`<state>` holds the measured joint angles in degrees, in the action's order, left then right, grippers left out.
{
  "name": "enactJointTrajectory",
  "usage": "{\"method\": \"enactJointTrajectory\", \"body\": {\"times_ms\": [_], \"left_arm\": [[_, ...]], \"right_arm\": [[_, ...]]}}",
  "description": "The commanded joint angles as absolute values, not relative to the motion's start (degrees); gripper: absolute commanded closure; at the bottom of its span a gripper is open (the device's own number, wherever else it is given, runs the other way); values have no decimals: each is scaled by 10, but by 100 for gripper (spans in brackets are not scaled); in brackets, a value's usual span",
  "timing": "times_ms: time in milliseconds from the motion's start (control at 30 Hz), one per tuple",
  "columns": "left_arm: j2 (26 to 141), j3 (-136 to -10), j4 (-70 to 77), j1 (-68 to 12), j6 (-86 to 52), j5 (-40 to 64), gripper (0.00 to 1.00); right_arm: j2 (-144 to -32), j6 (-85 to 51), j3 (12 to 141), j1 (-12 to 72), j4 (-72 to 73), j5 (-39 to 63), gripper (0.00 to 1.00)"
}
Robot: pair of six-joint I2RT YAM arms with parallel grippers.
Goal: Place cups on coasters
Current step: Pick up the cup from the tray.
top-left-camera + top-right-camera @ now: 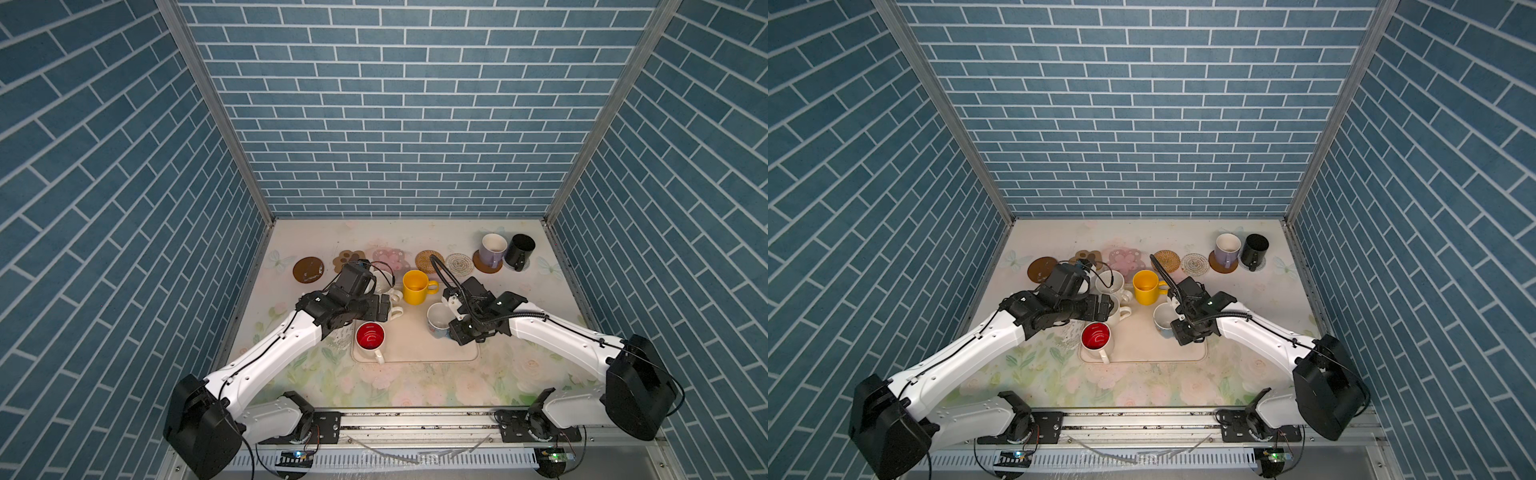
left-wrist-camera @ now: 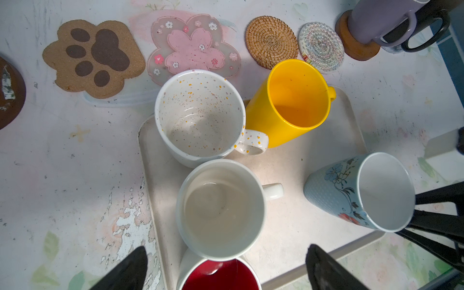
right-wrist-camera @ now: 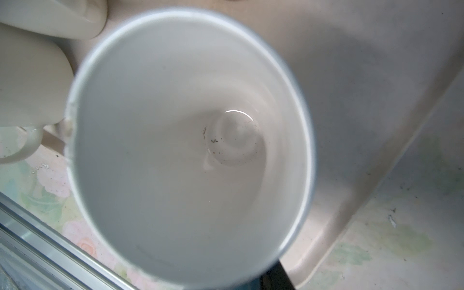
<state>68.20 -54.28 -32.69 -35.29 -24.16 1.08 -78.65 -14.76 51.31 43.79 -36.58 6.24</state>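
Note:
On the cream tray point(image 1: 415, 351), my right gripper point(image 1: 454, 328) is closing on the near side of the light blue cup point(image 1: 437, 319); its handle is hidden. The cup's bowl point(image 3: 190, 150) fills the right wrist view, with one finger point(image 3: 277, 276) below the rim. My left gripper point(image 2: 227, 268) hangs open over the plain cream cup point(image 2: 221, 208) and the red-inside cup point(image 1: 370, 336). A speckled cream cup point(image 2: 200, 113) and the yellow cup point(image 1: 415, 286) stand behind. The lavender cup point(image 1: 492, 249) sits on a brown coaster point(image 1: 486, 266); the black cup point(image 1: 519, 249) is beside it.
Bare coasters line the back: brown disc point(image 1: 308, 270), paw point(image 1: 348, 259), pink flower point(image 1: 388, 258), rattan round point(image 1: 429, 261), pale woven round point(image 1: 459, 263). Blue brick walls close in the left, right and back. A metal rail point(image 1: 415, 419) runs along the front.

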Motion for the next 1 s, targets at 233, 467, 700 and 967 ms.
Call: {"method": "enactJointTrajectory", "body": {"times_ms": [233, 467, 700, 967], "left_arm": [[666, -534, -344, -356, -239, 3, 1], [660, -532, -347, -357, -240, 3, 1], [654, -546, -359, -356, -238, 1, 1], [665, -582, -374, -356, -232, 1, 1]], "right_arm": [[-805, -163, 489, 454, -344, 21, 75], [-806, -167, 492, 455, -347, 16, 88], [-781, -172, 501, 455, -358, 7, 98], [-767, -174, 542, 454, -390, -23, 100]]}}
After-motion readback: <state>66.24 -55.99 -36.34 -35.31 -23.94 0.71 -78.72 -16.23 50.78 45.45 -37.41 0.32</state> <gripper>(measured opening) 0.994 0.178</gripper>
